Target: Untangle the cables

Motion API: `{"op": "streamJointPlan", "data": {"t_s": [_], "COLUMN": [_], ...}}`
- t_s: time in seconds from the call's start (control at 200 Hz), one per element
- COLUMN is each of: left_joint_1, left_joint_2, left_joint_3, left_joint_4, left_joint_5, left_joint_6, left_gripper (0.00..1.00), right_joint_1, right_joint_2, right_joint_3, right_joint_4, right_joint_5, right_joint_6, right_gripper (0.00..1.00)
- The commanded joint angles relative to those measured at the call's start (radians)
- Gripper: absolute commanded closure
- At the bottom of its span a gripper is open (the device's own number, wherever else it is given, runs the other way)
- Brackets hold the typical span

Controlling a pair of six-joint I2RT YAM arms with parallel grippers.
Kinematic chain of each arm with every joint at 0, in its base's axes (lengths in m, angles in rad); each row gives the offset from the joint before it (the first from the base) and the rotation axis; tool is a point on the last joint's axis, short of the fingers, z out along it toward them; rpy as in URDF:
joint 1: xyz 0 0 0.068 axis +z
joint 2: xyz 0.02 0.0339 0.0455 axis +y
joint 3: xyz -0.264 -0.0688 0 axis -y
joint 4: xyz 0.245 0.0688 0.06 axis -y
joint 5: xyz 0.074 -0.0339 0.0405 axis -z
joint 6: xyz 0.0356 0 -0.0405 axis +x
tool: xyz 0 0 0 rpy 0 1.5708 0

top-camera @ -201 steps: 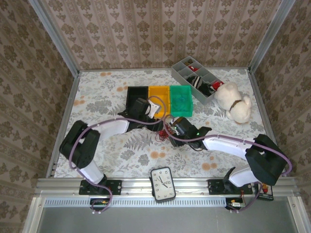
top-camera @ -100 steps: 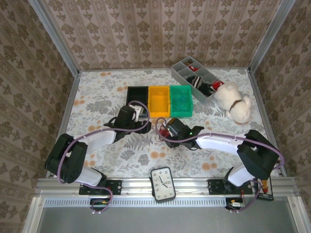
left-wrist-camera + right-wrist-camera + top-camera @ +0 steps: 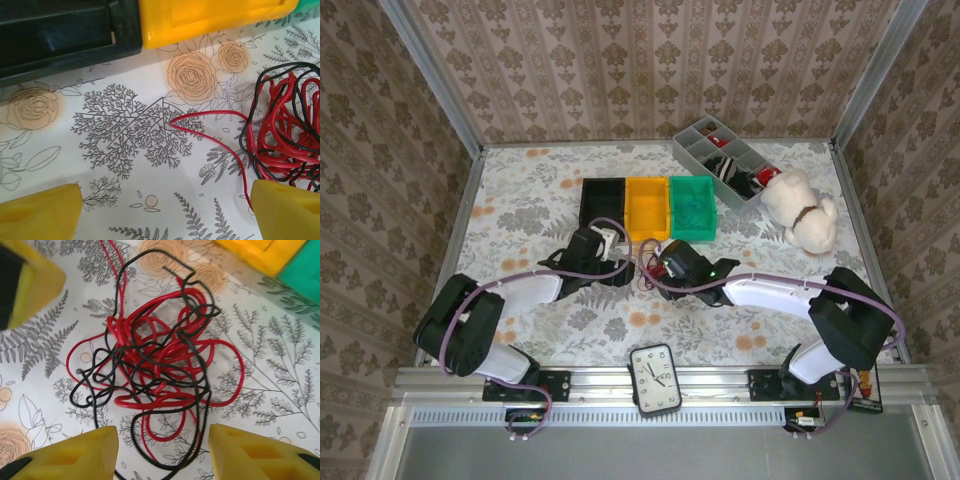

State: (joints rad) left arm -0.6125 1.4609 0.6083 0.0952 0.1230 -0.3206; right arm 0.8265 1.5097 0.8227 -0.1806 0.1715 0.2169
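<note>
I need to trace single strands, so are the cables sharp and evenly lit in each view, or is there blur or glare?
Right wrist: cables sharp, evenly lit, faint shadows, no glare. Left wrist: equally crisp, but they are cut by the right edge. Top external: focused, but they look too small to separate strands.

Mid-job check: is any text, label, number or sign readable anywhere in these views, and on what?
No text is clearly readable.
Clock at the table's near edge: dial markings, too small to read.
Black bin: small pale tag near its corner, too blurred to read.
</note>
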Motion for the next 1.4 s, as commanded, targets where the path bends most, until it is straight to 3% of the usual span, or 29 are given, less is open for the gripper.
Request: {"op": "streamJointPlan", "data": {"t_s": [0.0,0.43,0.665,0.79,1.005,1.39], "left_joint_1": [-0.012,-0.052,-0.083,-0.092,-0.099,-0.124], "left_joint_2": [0.036,0.095,0.113,0.122,0.134,0.188], "left_joint_3": [0.054,0.128,0.153,0.169,0.180,0.234], "left_joint_4": [-0.018,-0.059,-0.087,-0.096,-0.099,-0.121], "left_joint_5": [0.012,0.044,0.022,0.017,0.012,0.026], "left_joint_6": [0.025,0.077,0.095,0.106,0.110,0.148], "left_gripper": [0.13,0.16,0.17,0.17,0.18,0.19], "right_joint_1": [-0.037,-0.243,-0.299,-0.298,-0.225,-0.208], "right_joint_2": [-0.042,-0.102,-0.109,-0.089,-0.099,-0.075], "right_joint_3": [-0.020,-0.078,-0.104,-0.106,-0.099,-0.085], "right_joint_4": [0.034,0.172,0.199,0.196,0.116,0.067], "right_joint_5": [-0.038,-0.207,-0.209,-0.284,-0.393,-0.387], "right_joint_6": [0.046,0.246,0.314,0.294,0.125,0.096], "right_gripper": [0.49,0.51,0.51,0.52,0.54,0.59]}}
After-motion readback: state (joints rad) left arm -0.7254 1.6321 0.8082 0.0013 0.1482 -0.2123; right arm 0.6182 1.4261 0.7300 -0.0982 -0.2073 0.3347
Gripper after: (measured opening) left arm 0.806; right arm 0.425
